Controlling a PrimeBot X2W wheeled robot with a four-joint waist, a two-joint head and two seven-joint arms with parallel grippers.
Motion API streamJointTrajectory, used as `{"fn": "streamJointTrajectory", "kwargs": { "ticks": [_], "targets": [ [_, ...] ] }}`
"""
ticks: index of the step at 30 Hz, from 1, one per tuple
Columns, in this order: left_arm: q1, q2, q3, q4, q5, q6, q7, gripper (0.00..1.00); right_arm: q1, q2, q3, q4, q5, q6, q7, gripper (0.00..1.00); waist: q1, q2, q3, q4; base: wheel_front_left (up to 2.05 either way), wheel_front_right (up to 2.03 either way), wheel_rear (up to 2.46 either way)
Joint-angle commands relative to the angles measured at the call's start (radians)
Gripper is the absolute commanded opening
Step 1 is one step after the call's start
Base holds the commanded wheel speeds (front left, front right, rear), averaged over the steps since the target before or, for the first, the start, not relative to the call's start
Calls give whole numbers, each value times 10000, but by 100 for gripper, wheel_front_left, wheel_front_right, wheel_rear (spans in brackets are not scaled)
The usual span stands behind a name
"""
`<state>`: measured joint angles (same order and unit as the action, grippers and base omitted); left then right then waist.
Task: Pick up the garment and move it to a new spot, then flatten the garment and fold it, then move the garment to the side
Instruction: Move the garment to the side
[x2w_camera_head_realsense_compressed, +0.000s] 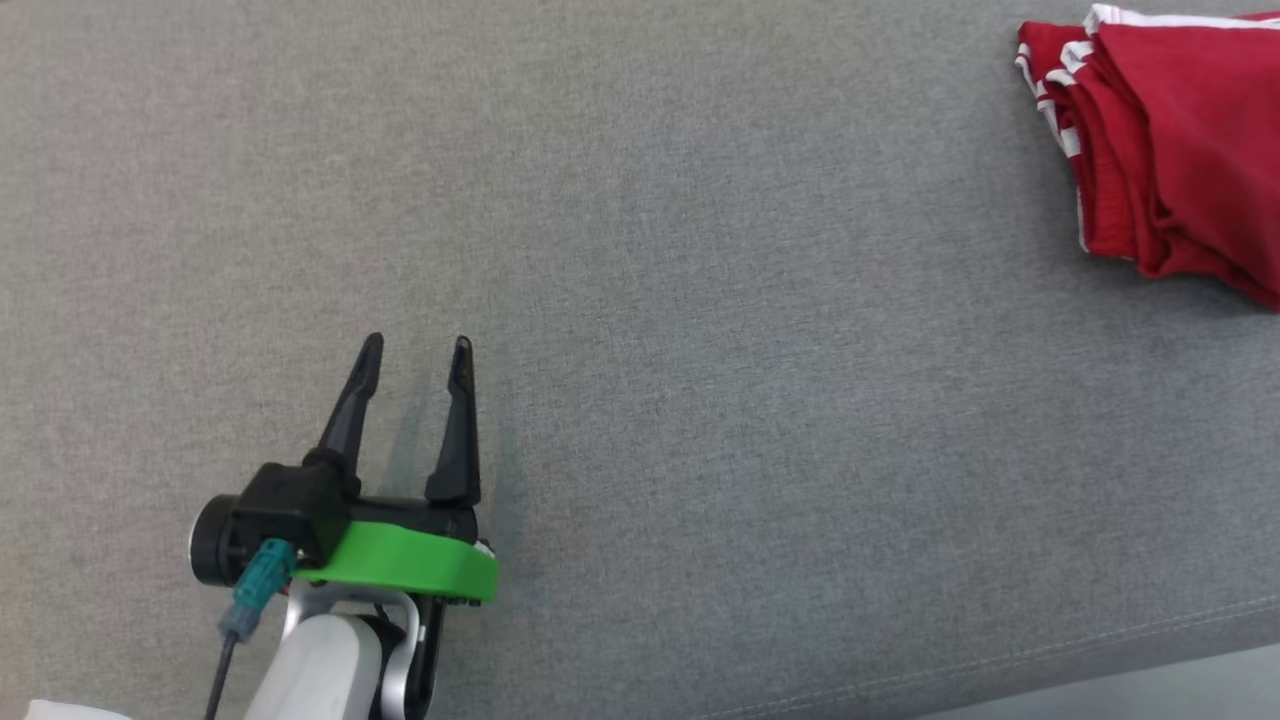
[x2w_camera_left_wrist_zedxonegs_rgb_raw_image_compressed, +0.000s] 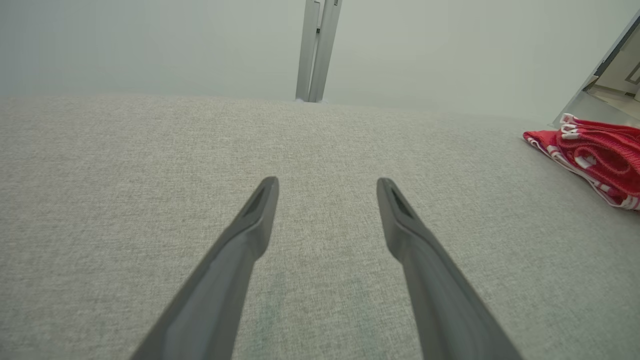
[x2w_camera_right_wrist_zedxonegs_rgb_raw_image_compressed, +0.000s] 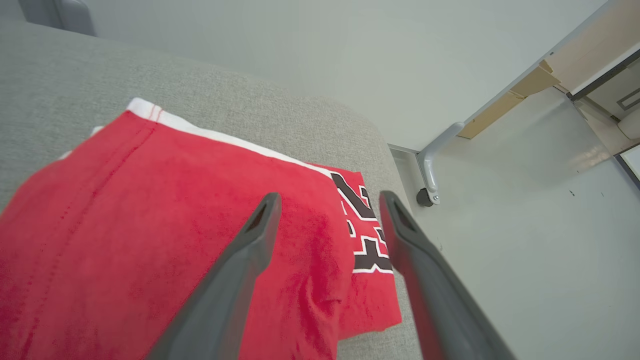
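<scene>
Right gripper (x2w_camera_right_wrist_zedxonegs_rgb_raw_image_compressed: 330, 197): two long dark fingers spread wide with nothing pinched between them, poised over the red knit garment (x2w_camera_right_wrist_zedxonegs_rgb_raw_image_compressed: 150, 225) with white edging and black numerals outlined in white. Whether the fingertips brush the cloth cannot be told. Garment (x2w_camera_head_realsense_compressed: 1180, 150): folded into a compact stack of several layers, white-trimmed edges showing along one side. It lies at the far right of the grey woven upholstered surface (x2w_camera_head_realsense_compressed: 650, 300), close to that surface's edge, with the numbered layer nearest the drop. Placement, as judged: this reads as the set-aside spot, with the fold done and the bundle parked away from the working middle. Wide jaws suit a letting-go rather than a grip, so the task looks to be at or near its end. Left gripper (x2w_camera_head_realsense_compressed: 417, 342): fingers likewise wide apart and holding nothing, low over bare fabric at the lower left of the head view, well apart from the garment. It is seemingly kept out of the way because one arm suffices for the placing. Surroundings: stitched seam (x2w_camera_head_realsense_compressed: 1000, 657) along the surface's near edge; pale wall beyond; grey upright metal post (x2w_camera_left_wrist_zedxonegs_rgb_raw_image_compressed: 317, 50) behind the far edge; curved grey metal leg (x2w_camera_right_wrist_zedxonegs_rgb_raw_image_compressed: 427, 170) with a small dark foot, standing on the pale floor past the garment's corner.
</scene>
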<state>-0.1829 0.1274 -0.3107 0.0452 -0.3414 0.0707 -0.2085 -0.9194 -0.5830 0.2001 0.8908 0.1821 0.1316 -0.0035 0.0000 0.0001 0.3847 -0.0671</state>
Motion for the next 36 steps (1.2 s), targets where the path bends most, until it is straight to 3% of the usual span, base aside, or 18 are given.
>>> {"fn": "streamJointTrajectory", "kwargs": {
  "ticks": [1,10,16,36],
  "targets": [
    [-181,76,107,82,-84,23,-67,100,-126,85,91,-123,63,-21,-172,100,0,-1,-363,-121,0,0,0],
    [-213,58,838,962,-638,182,-326,100,512,1255,848,-1036,696,-19,-1138,100,0,-1,-1725,-78,0,0,0],
    [246,78,1298,1579,-861,232,-484,100,1532,2143,790,-1653,1073,-19,-1640,100,0,-1,-2475,285,0,0,0],
    [2228,-310,1906,1897,-532,164,-563,100,6785,4983,-1279,-4417,17,-19,-2468,100,0,-1,-3916,1094,0,0,0]
  ]
}}
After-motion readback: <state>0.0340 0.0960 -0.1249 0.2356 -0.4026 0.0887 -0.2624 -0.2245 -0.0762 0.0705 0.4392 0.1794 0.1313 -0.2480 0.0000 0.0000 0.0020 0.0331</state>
